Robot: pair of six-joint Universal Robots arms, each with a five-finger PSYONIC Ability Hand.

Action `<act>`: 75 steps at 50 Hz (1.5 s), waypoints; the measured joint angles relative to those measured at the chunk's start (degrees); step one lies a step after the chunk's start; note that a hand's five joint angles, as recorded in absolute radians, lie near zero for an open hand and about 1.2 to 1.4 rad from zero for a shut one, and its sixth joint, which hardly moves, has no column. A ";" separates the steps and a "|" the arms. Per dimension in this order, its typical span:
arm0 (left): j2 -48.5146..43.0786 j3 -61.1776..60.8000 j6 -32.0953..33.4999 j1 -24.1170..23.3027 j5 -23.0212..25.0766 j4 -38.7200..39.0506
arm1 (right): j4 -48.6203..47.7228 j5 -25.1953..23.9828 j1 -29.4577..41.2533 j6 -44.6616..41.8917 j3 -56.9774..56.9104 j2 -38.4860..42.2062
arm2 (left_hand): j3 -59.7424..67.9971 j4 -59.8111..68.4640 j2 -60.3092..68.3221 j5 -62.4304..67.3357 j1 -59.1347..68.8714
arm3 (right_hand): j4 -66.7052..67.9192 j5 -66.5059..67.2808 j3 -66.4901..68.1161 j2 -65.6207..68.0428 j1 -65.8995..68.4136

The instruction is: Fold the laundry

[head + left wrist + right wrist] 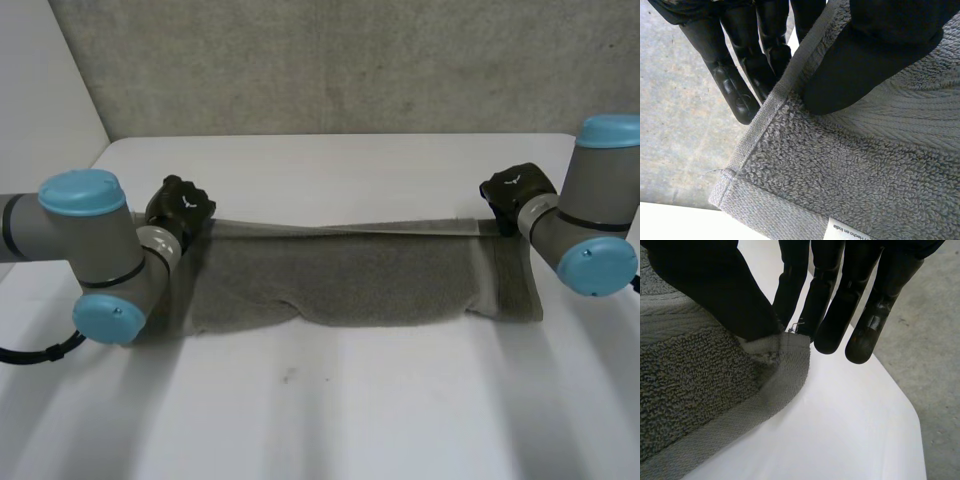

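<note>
A grey towel (350,280) is stretched taut above the white table (330,400), its lower part sagging onto the tabletop. My left hand (180,208) grips the towel's far left corner; in the left wrist view the thumb (875,60) presses the towel's hem (765,120) against the fingers (735,90) behind it. My right hand (515,192) holds the far right corner; in the right wrist view the thumb (715,290) pinches the towel corner (785,352) against the fingers (825,305).
A white label (850,231) is sewn on the towel near the left corner. The table's right edge (912,415) drops to a grey floor (940,360). A grey wall (350,60) stands behind the table.
</note>
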 measured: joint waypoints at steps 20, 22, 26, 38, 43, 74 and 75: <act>7.64 0.43 -0.85 -1.35 -0.15 0.51 | -5.29 5.50 0.73 6.75 3.93 -12.62 | -59.65 -59.79 -59.85 -57.89 -58.88 | -55.10 -52.91 -55.69 -54.25 -42.51; 9.21 -0.82 -1.32 -1.26 -0.12 0.49 | -5.02 4.58 0.63 7.38 6.40 -15.02 | -59.85 -59.85 -59.95 -57.90 -58.88 | -55.10 -52.91 -55.69 -54.25 -42.51; 15.49 -7.69 -4.29 -0.86 0.22 0.67 | -2.69 1.19 0.09 8.61 15.41 -21.35 | -60.08 -60.10 -60.18 -58.04 -58.93 | -55.10 -52.92 -55.69 -54.25 -42.51; 23.34 -20.75 -13.43 -0.89 1.01 1.03 | -3.36 -6.39 -5.00 11.39 41.01 -26.58 | -60.08 -60.19 -60.24 -58.09 -58.93 | -50.34 -48.32 -49.33 -49.21 -39.99; 23.35 -21.45 -14.39 -0.85 1.02 1.04 | -9.51 -7.32 -6.50 11.53 45.68 -25.64 | -60.08 -60.20 -60.24 -58.09 -58.93 | -40.40 -39.31 -39.67 -39.51 -30.57; 24.01 -21.49 -14.41 -1.06 0.80 0.96 | -18.96 -0.66 -17.36 -6.04 42.11 -23.86 | -60.08 -60.20 -60.28 -58.09 -58.93 | -0.19 -0.81 -0.02 -0.23 -0.28; 24.29 -21.54 -14.42 -1.02 0.79 0.96 | -19.05 0.52 -18.54 -8.88 41.29 -24.28 | -60.08 -60.20 -60.28 -58.09 -58.93 | -0.19 -0.70 -0.02 -0.23 -0.28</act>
